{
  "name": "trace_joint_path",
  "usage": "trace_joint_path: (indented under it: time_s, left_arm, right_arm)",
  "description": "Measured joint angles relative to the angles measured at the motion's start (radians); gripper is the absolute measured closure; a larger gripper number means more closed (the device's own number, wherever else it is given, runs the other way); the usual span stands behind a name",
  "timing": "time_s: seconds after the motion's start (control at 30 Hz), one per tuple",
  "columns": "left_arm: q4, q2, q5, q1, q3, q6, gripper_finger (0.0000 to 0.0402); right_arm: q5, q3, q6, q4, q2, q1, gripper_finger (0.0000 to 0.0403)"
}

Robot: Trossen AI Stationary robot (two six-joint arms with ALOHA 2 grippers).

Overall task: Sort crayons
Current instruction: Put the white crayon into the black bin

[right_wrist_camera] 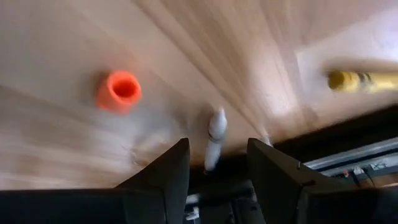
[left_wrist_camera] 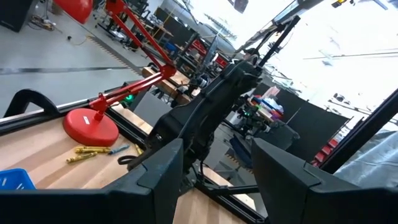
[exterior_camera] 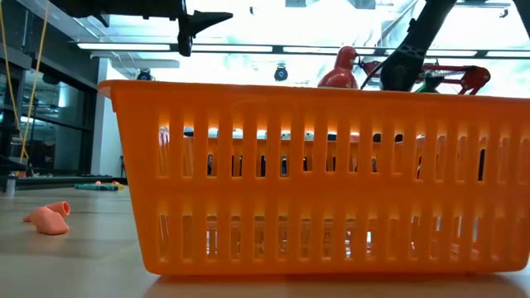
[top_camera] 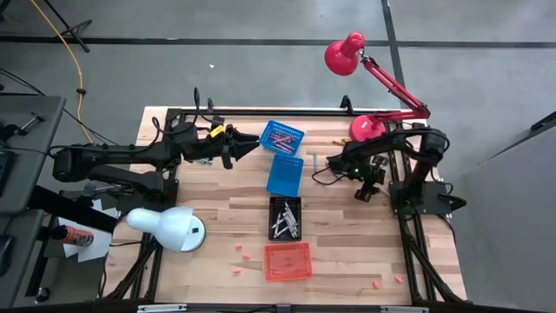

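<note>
Right end effector point(right_wrist_camera: 214, 171), at the far right side of the desk point(top_camera: 217, 226), is hovering low over the wood with its two fingers point(right_wrist_camera: 165, 180) parted; nothing is lying clamped between them. Directly in the gap a grey-white crayon point(right_wrist_camera: 214, 140) is resting on the boards, its long axis running roughly along the line of reach, tip pointing away from the wrist, so the fingers are standing one to each side of it. This alignment is the relation on which the coming closure appears to depend: a squeeze across the short axis should catch the stick near its nearer end.

Just beside the crayon, an orange stubby piece point(right_wrist_camera: 118, 91) is lying apart from the fingers, and a yellow crayon point(right_wrist_camera: 364, 79) is lying near the desk's edge, farther off.

Left end effector point(top_camera: 239, 149) is waiting raised above the far left-centre of the desk, fingers parted and holding nothing, pointing toward the blue basket point(top_camera: 282, 136), which is already holding several crayons. A flat blue lid or tray point(top_camera: 285, 175), a black basket point(top_camera: 285, 217) with grey crayons, and an orange basket point(top_camera: 287, 262) are forming a line down the desk's middle.

The right arm is clearly the nearer one to the grey-white crayon; the left arm is standing well apart from it, across the row of baskets.
</note>
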Motion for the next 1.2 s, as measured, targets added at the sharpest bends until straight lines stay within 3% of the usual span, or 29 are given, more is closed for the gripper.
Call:
trace_joint_path:
  time_s: [0.27,0.53,0.73,1.2]
  left_arm:
    - [0.001,0.000,0.030,0.000,0.000,-0.024,0.0224]
    - [0.072,0.000,0.028,0.001,0.000,-0.025,0.0224]
    - [0.129,-0.011,0.027,0.027,0.000,-0.024,0.0224]
    - [0.127,-0.061,0.025,0.106,0.000,-0.024,0.0224]
  right_arm:
    - [-0.030,0.002,0.006,0.045,0.040,0.000,0.0272]
    - [-0.047,-0.008,0.013,0.051,0.055,0.002,0.0392]
    - [0.004,0.001,0.010,0.057,-0.011,0.062,0.0398]
    - [0.029,0.150,0.239,0.109,-0.373,0.171,0.0402]
